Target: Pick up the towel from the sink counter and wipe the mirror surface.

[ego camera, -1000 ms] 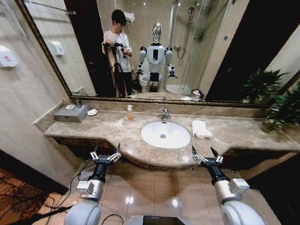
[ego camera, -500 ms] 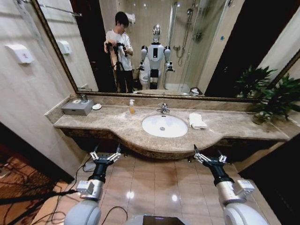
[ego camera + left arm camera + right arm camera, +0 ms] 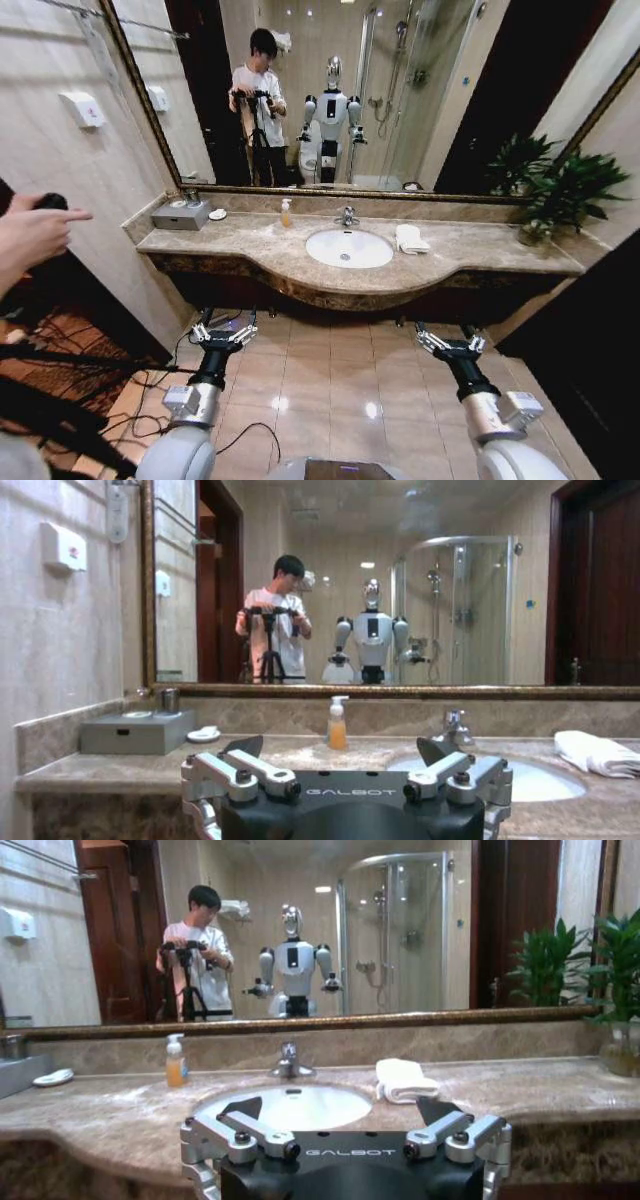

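Towel: the towel [image 3: 410,238], white and folded, lies on the sink counter [image 3: 480,252] just beside the basin [image 3: 349,248], on the right gripper's side. It sits up ahead of both grippers and well apart from them, touched by neither. In the right wrist view the towel [image 3: 405,1080] rests just beyond and above the gap of that gripper's spread fingers; in the left wrist view the towel [image 3: 598,752] lies far off to the side.

Sink counter: brown mottled marble with a bulging front, standing ahead of and below both grippers.

Basin and tap: the white oval basin is between the two grippers' lines of reach; the tap [image 3: 347,215] stands behind it, at the back edge.

Mirror: the mirror [image 3: 440,100] covers the wall behind the counter, farther from the grippers than the towel.

Right gripper: the right gripper [image 3: 448,345] is held level, higher than the counter top, in front of the counter, fingers spread wide, holding nothing.

Left gripper: the left gripper [image 3: 224,333] is held at a like height on the other side, fingers also spread, empty.

Other things: a soap bottle [image 3: 286,213] stands beside the tap on the left gripper's side; a grey box [image 3: 181,214] sits at the counter's end beyond it; a plant [image 3: 553,190] stands at the far end past the towel.
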Tool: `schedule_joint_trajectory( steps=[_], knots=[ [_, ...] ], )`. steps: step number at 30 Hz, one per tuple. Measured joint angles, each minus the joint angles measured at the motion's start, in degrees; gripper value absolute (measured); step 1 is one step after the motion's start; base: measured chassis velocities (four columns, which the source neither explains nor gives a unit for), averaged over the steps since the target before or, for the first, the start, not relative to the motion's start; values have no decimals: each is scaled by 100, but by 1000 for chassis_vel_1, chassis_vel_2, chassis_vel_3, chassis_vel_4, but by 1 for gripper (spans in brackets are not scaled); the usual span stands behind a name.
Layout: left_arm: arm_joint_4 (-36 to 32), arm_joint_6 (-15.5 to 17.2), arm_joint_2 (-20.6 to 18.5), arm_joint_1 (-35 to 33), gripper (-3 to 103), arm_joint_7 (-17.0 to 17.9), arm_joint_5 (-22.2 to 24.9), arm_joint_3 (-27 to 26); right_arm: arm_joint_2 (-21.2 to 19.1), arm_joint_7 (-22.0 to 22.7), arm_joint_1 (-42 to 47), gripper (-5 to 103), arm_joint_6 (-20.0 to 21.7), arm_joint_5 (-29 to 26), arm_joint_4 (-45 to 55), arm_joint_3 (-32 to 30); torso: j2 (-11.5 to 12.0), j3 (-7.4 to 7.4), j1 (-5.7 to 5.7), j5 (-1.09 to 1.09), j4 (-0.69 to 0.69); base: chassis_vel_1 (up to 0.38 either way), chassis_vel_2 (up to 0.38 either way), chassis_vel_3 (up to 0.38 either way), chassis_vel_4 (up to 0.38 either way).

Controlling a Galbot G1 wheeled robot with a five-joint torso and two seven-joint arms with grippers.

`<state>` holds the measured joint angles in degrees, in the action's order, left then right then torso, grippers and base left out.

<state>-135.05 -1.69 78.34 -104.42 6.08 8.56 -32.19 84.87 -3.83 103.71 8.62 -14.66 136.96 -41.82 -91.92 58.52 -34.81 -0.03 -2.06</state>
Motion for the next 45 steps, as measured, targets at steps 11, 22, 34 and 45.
schedule_joint_trajectory(
  steps=[11,22,34,45],
  knots=[
    [0,0,0,-1,100,0,0,0,76,6,-97,100,-76,55,-110,29,0,0,0,3,-2,206,-203,-209,209],
    [0,0,0,0,100,0,0,0,357,-253,-600,100,-82,232,-523,57,1,1,-3,3,-1,57,-43,-73,59],
    [0,0,0,0,100,0,0,0,725,-240,-470,100,-7,1246,-217,614,0,0,1,1,0,-10,18,25,-11],
    [0,0,1,-1,100,0,0,0,655,139,-275,100,415,1284,159,899,0,0,0,2,0,0,0,0,0]
  ],
)
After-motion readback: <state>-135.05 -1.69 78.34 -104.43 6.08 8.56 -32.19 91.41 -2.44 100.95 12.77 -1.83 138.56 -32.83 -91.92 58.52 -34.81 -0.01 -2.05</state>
